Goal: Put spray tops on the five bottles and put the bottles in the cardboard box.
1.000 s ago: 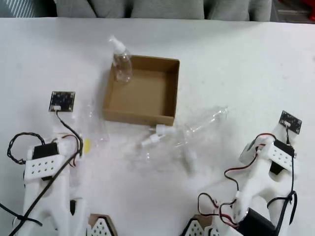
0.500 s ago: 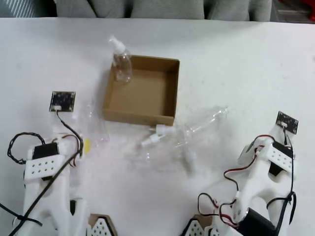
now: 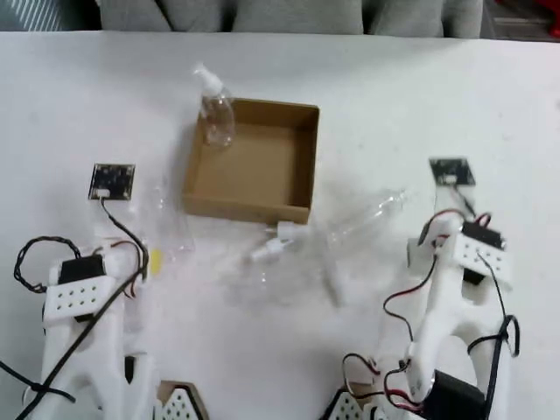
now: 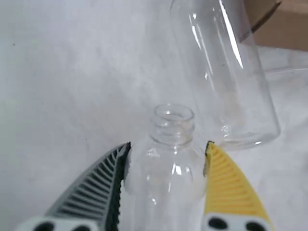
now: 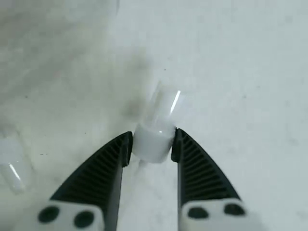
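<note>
Left wrist view: left end effector (image 4: 167, 146) clamped an uncapped bottle (image 4: 172, 126); right wrist view: right end effector (image 5: 151, 136) clamped a spray top (image 5: 153, 143).

The arms (image 3: 83, 297) are white plastic with black and red cables (image 3: 120, 227). The left end effector (image 4: 166, 147) has black and yellow ribbed fingers (image 4: 91, 192); the right end effector (image 5: 150, 137), black.

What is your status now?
Left gripper shut on uncapped bottle. Right gripper shut on spray top. Second bottle lies close beside the first.
</note>
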